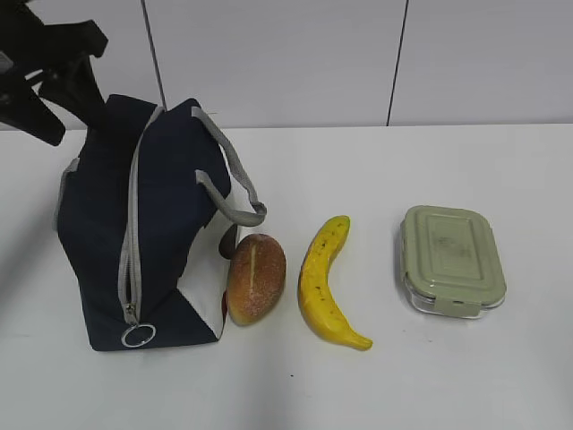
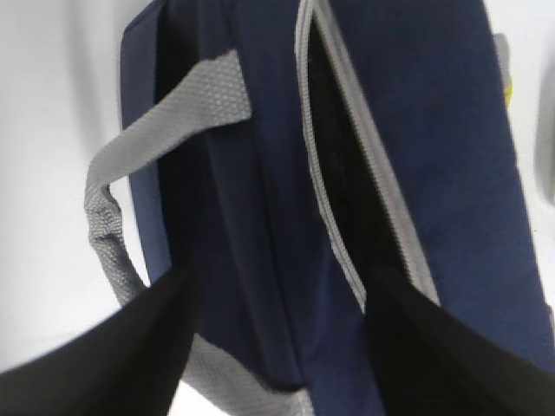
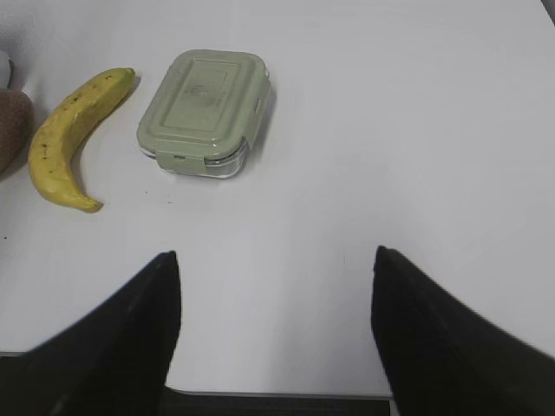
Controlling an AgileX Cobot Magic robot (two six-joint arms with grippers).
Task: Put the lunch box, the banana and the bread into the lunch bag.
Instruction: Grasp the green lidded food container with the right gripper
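Note:
The navy lunch bag [image 1: 170, 233] stands at the left, its grey zipper running to a metal ring pull [image 1: 139, 336] at the front. The bread [image 1: 256, 278] lies against its right side, then the banana [image 1: 327, 282], then the lunch box [image 1: 452, 260] with its green lid on. My left gripper [image 1: 72, 121] hovers over the bag's back end. In the left wrist view it is open [image 2: 277, 286] astride the bag's top [image 2: 260, 173], where the zipper gapes dark [image 2: 338, 182]. My right gripper [image 3: 276, 260] is open and empty over bare table, short of the lunch box [image 3: 204, 113] and banana [image 3: 69, 139].
A grey strap handle [image 1: 235, 184] droops over the bag's right side, another on its left [image 2: 156, 130]. The white table's front edge [image 3: 277, 392] lies just under my right gripper. A white panelled wall [image 1: 358, 54] closes the back.

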